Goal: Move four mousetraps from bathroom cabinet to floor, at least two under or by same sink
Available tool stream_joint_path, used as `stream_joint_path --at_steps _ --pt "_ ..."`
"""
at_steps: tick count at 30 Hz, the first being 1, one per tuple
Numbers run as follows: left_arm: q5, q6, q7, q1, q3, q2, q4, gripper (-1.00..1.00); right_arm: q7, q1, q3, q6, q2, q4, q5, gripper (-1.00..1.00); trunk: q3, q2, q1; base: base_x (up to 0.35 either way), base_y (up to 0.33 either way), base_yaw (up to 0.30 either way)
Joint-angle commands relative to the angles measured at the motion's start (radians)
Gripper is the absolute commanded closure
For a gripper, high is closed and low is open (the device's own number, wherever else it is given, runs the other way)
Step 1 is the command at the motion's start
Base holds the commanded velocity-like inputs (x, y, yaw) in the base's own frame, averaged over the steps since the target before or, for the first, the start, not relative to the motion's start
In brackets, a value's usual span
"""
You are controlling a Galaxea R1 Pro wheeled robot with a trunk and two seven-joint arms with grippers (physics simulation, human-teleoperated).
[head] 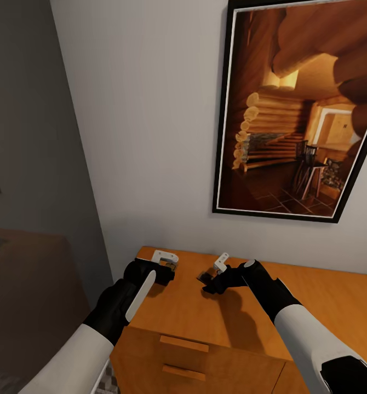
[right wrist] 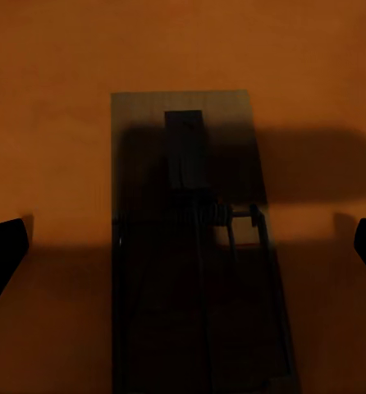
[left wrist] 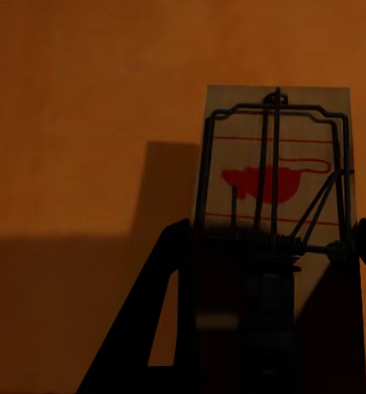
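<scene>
The orange-brown cabinet (head: 326,306) stands against the wall, and both grippers are low over the left part of its top. In the left wrist view a mousetrap (left wrist: 273,148), a tan board with a red mouse print and dark wire, lies on the wood. My left gripper (left wrist: 273,234) (head: 170,262) has its fingers against the trap's two long edges. In the right wrist view a second mousetrap (right wrist: 150,123) lies in shadow under my right gripper (right wrist: 183,242) (head: 213,273). That gripper's fingers are spread wide and clear of the board.
A large framed picture (head: 298,109) hangs on the white wall above the cabinet. Two drawer fronts with wooden bar handles (head: 183,343) face me. A grey wall closes off the left side. The cabinet top extends bare to the right.
</scene>
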Motion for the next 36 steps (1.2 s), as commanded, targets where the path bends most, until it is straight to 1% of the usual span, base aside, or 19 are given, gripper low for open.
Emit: stream_joint_path --at_steps 1,10,12,13,16,21,33,35,36 --pt "0.010 0.003 0.010 -0.001 -0.001 0.000 -0.001 1.00 0.005 -0.001 0.002 0.003 -0.001 -0.002 0.007 -1.00 -0.001 -0.001 0.000 0.000 0.000 0.000" --pt "0.010 0.003 0.010 -0.001 -0.001 0.000 -0.001 1.00 0.005 -0.001 0.002 0.003 -0.001 -0.002 0.007 -1.00 -0.001 -0.001 0.000 0.000 0.000 0.000" --pt "0.010 0.003 0.010 -0.001 -0.003 0.000 -0.001 1.00 0.005 -0.001 0.002 0.003 -0.001 -0.002 0.007 -1.00 -0.008 -0.015 0.008 0.000 0.000 0.000" --pt "0.010 0.003 0.010 0.000 -0.007 0.000 -0.001 1.00 0.005 -0.001 0.002 0.003 -0.001 -0.002 0.007 -1.00 -0.011 -0.022 0.012 0.000 0.000 0.000" --pt "0.010 0.003 0.010 -0.001 -0.022 0.000 -0.001 1.00 0.005 -0.001 0.002 0.003 -0.001 -0.002 0.007 -1.00 -0.011 -0.022 0.012 0.000 0.000 0.000" --pt "0.010 0.003 0.011 -0.001 -0.034 0.000 -0.001 1.00 0.005 -0.001 0.002 0.003 -0.001 -0.002 0.007 -1.00 -0.011 -0.022 0.012 0.000 0.000 0.000" --pt "0.010 0.002 0.011 -0.001 -0.037 0.000 -0.001 1.00 0.005 -0.001 0.002 0.003 -0.001 -0.002 0.007 -1.00 -0.011 -0.022 0.012 0.000 0.000 0.000" --pt "0.009 0.002 0.011 -0.001 -0.037 0.000 -0.001 1.00 0.005 -0.001 0.002 0.003 -0.001 -0.002 0.007 -1.00 -0.017 -0.036 0.019 0.000 0.000 0.000" --pt "0.009 0.002 0.011 -0.001 -0.037 0.000 -0.001 1.00 0.005 -0.001 0.002 0.003 -0.001 -0.002 0.007 -1.00 -0.017 -0.036 0.019 0.000 0.000 0.000"
